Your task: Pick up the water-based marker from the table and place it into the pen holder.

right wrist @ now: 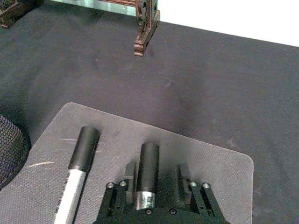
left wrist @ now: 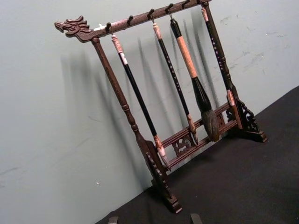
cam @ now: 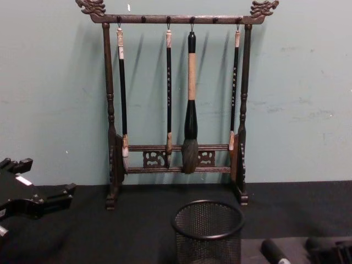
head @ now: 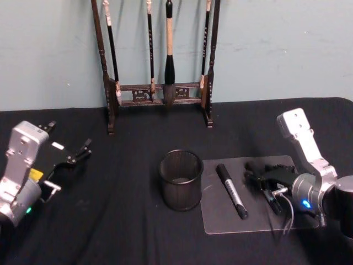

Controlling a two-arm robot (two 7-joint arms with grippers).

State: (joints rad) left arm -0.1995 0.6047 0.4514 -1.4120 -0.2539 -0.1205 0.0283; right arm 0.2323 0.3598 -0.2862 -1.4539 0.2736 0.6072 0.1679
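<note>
Nothing's in the pen holder [head: 181,193] yet: the right tool [right wrist: 156,169] sits spread around the water-based marker [right wrist: 148,158], which lies flat on the clear mat [head: 220,223] beside the holder, not yet gripped, while the left tool [head: 70,165] idles spread at the surface's left.

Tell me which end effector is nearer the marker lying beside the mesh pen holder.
Right. The right end effector sits over the clear mat, just beside the marker. The left end effector is far off on the other side of the pen holder, near the table's left edge.
</note>
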